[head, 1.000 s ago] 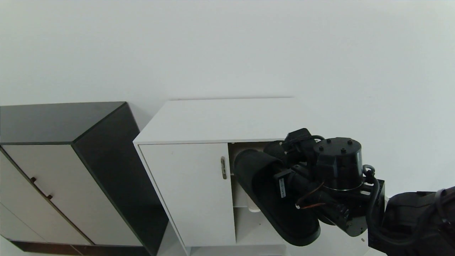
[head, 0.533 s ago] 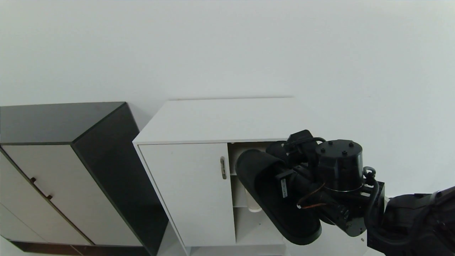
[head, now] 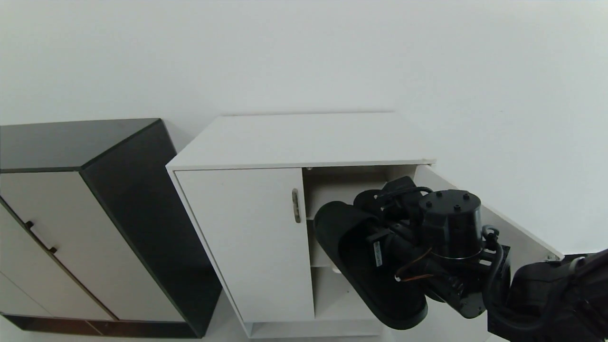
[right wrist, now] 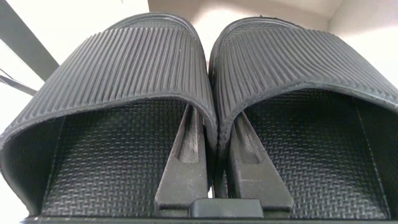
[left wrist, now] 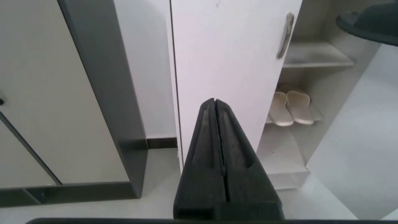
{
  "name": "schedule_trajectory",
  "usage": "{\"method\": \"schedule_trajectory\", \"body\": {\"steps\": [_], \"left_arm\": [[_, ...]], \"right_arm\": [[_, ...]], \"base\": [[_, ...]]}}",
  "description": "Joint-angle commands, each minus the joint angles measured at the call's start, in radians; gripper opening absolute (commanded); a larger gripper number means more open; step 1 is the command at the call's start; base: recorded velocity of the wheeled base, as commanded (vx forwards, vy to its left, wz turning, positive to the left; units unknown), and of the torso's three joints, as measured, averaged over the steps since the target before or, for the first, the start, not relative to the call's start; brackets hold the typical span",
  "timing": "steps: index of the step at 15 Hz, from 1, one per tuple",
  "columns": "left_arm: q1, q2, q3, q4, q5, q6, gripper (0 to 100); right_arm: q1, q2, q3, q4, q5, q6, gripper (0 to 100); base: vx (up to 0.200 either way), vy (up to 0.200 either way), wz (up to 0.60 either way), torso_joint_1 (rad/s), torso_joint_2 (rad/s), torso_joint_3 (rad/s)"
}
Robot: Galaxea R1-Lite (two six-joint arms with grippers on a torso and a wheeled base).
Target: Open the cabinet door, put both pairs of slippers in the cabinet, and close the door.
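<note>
Two black slippers (right wrist: 124,81) clamped together by adjoining strap walls in right gripper (right wrist: 214,140), for loading into cabinet (head: 294,142) as one pair; left gripper (left wrist: 214,109) closed, empty.

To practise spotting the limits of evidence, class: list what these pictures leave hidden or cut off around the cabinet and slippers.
Head view: lower shelves of the cabinet, masked by the black slippers and right arm.
Right wrist view: the cabinet's inside, mostly blocked by those slippers.
Left wrist view: the black slippers, cut off at the edge.
</note>
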Motion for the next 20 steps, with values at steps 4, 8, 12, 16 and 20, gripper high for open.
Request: {"method": "schedule_trajectory", "body": {"steps": [4, 8, 12, 16, 20], "left_arm": [[0.0, 0.0, 0.0, 0.0, 0.0, -0.001, 0], [0.0, 0.0, 0.0, 0.0, 0.0, -0.001, 0], [0.0, 0.0, 0.0, 0.0, 0.0, -0.001, 0], [0.0, 0.0, 0.0, 0.0, 0.0, -0.001, 0], [0.0, 0.0, 0.0, 0.0, 0.0, -0.001, 0]], "right_arm": [[0.0, 0.003, 0.003, -0.001, 0.0, 0.0, 0], [0.002, 0.005, 0.008, -0.001, 0.0, 0.0, 0], [0.002, 0.003, 0.011, -0.001, 0.0, 0.0, 0], [0.002, 0.005, 0.017, -0.016, 0.0, -0.003, 0], [0.005, 0.013, 0.021, -0.03, 0.0, -0.008, 0]], "base": [[0.0, 0.0, 0.0, -0.187, 0.5, 0.317], [0.0, 0.0, 0.0, -0.155, 0.48, 0.315], [0.0, 0.0, 0.0, -0.13, 0.47, 0.333], [0.0, 0.0, 0.0, -0.089, 0.45, 0.36], [0.0, 0.0, 0.0, -0.025, 0.4, 0.367]]}}
